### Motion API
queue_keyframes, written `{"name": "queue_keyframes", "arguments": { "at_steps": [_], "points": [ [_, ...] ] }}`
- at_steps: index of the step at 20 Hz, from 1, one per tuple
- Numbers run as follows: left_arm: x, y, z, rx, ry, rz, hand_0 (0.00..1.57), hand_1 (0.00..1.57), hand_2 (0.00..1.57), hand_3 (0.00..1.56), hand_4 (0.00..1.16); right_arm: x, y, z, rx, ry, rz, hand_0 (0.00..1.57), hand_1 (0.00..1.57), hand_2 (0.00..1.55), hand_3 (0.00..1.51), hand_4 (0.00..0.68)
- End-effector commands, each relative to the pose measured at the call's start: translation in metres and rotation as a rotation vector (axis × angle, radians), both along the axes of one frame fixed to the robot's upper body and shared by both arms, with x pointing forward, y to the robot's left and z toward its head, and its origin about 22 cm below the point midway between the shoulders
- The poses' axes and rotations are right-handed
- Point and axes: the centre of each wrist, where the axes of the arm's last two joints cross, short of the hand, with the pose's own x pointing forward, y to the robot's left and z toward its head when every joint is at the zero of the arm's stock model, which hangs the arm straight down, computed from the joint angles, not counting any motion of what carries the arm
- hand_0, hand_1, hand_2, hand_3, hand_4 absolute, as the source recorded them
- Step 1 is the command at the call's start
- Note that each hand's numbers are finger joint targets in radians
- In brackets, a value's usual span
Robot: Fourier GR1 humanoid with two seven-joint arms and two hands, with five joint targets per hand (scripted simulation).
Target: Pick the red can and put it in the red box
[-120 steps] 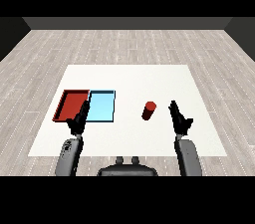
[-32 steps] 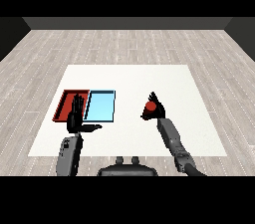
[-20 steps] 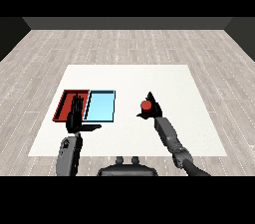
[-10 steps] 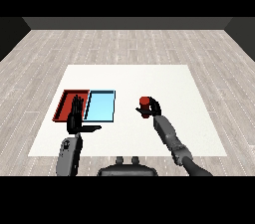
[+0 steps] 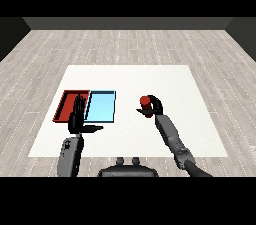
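- The red can [image 5: 145, 102] is held upright by the right hand [image 5: 153, 107], whose fingers are curled round its lower part; the can is judged to be gripped this way so that it can be carried over without tipping.
- The can is seen to the right of the light blue tray [image 5: 101, 107], apart from it; whether it is lifted clear of the white counter [image 5: 190, 89] cannot be told.
- The red tray [image 5: 66, 105] lies touching the far left side of the light blue tray, so the blue one must be crossed to reach it.
- The left hand [image 5: 77, 120] is held with fingers straight and thumb spread, at the near edge of both trays, holding nothing.
- The can is shown as a small red cylinder with a flat, circular top; no label can be made out.
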Motion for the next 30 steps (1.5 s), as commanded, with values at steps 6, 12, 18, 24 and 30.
{"name": "queue_keyframes", "arguments": {
  "at_steps": [6, 12, 18, 24, 30],
  "points": [
    [0.011, -0.023, 0.002, 0.015, 0.029, -0.062, 0.0, 0.0, 0.0, 0.0, 0.0, -0.009, 0.006, 0.042, -0.002, -0.141, 0.006, 1.44, 1.44, 1.43, 1.38, 0.622],
    [0.001, -0.051, -0.007, 0.03, 0.064, -0.118, 0.0, 0.0, 0.0, 0.0, 0.0, -0.024, 0.007, 0.087, 0.023, -0.227, 0.039, 1.46, 1.46, 1.44, 1.39, 0.655],
    [0.008, -0.077, 0.003, 0.036, 0.132, -0.15, 0.0, 0.0, 0.0, 0.0, 0.0, -0.036, 0.006, 0.098, 0.051, -0.245, 0.017, 1.44, 1.44, 1.43, 1.38, 0.655],
    [0.013, -0.09, 0.0, 0.014, 0.139, -0.151, 0.0, 0.0, 0.0, 0.0, 0.0, -0.063, 0.076, 0.092, 0.049, -0.247, 0.03, 1.44, 1.44, 1.43, 1.38, 0.655],
    [0.024, -0.122, -0.021, 0.019, 0.197, -0.193, 0.0, 0.0, 0.0, 0.0, 0.0, -0.07, 0.099, 0.079, 0.074, -0.261, 0.017, 1.45, 1.45, 1.45, 1.4, 0.661]
  ]
}}
